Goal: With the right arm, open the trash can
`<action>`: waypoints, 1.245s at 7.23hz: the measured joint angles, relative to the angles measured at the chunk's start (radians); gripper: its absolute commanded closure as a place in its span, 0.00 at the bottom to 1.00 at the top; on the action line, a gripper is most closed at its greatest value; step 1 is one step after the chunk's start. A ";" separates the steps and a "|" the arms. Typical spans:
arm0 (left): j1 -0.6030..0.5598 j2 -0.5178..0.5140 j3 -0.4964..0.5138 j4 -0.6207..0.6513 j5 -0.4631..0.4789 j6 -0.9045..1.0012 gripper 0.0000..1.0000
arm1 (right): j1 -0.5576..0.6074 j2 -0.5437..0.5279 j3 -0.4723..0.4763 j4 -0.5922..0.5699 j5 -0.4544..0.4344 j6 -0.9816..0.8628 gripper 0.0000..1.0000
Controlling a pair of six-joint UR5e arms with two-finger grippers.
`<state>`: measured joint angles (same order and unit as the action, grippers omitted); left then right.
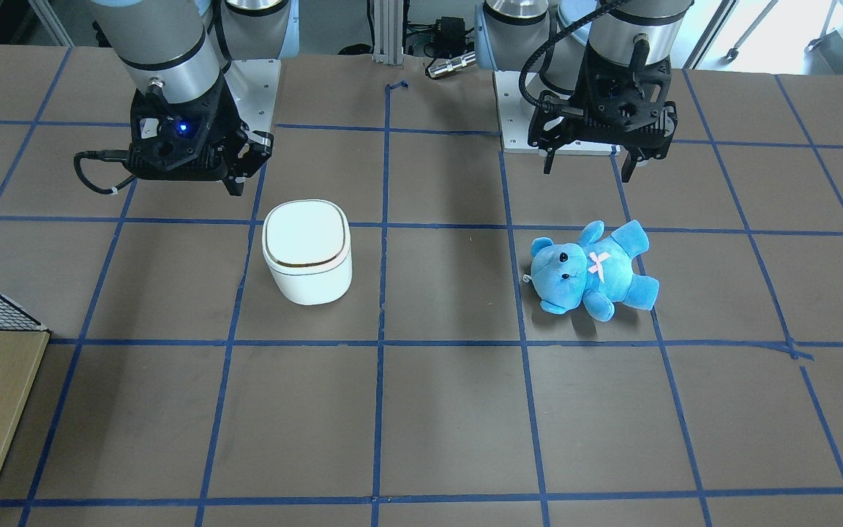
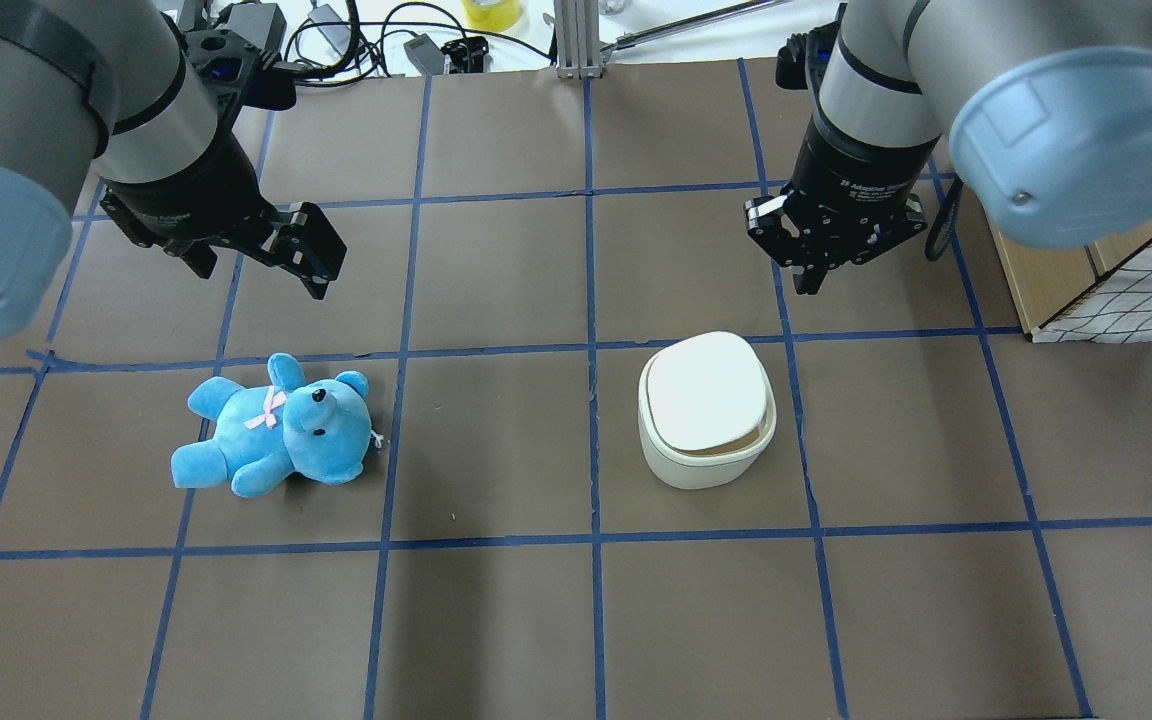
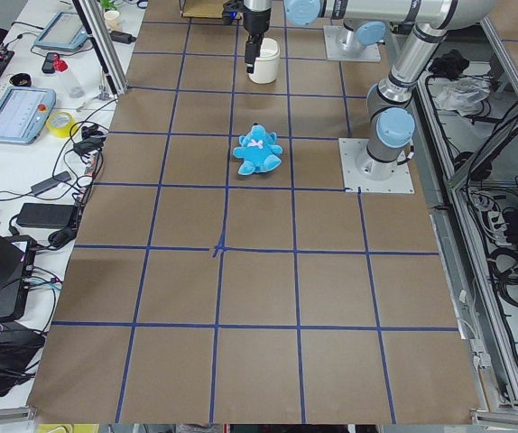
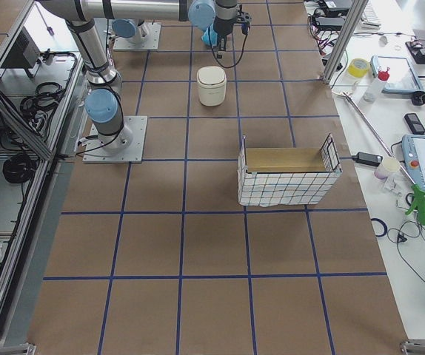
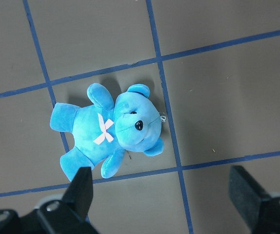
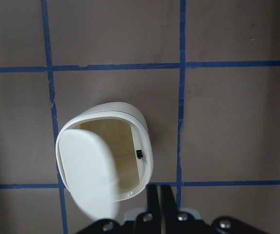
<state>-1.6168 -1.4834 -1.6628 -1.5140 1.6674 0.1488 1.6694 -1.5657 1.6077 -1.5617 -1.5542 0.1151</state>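
Right arm poised at the bin: the small white rounded-square plastic trash can (image 2: 706, 415) stands on the right half of the brown, blue-taped tabletop (image 2: 496, 600). In the right wrist view its flat lid (image 6: 89, 170) is tilted part-way up, with the pale interior showing. Your right gripper (image 6: 154, 195) hangs above and just beside the can, fingers pressed together, holding nothing. The left gripper (image 5: 162, 178) is spread wide and empty over the blue plush teddy bear (image 2: 276, 435) on the left half.

Watch for this: the can looks light, so an off-centre push on the lid's edge could skid or tip it rather than swing the lid, and a press from above might shut it.

Count: one trash can, one teddy bear, one white wire-mesh basket (image 4: 286, 181) at the right edge, two grippers.
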 measured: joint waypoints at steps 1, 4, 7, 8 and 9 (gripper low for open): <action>0.000 0.000 0.000 0.000 0.000 0.000 0.00 | -0.010 -0.004 -0.005 0.003 -0.009 0.001 0.13; 0.000 0.000 0.000 0.000 0.000 0.000 0.00 | -0.038 -0.012 -0.009 0.001 -0.042 -0.003 0.00; 0.000 0.000 0.000 0.000 0.000 0.000 0.00 | -0.078 -0.021 -0.011 0.001 -0.044 -0.011 0.00; 0.000 0.000 0.000 0.000 0.000 0.000 0.00 | -0.090 -0.024 -0.013 0.003 -0.044 -0.016 0.00; 0.000 0.000 0.000 0.000 0.000 0.000 0.00 | -0.095 -0.028 -0.014 0.006 -0.044 -0.019 0.00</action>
<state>-1.6168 -1.4834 -1.6628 -1.5141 1.6674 0.1488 1.5740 -1.5937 1.5933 -1.5560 -1.5984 0.0965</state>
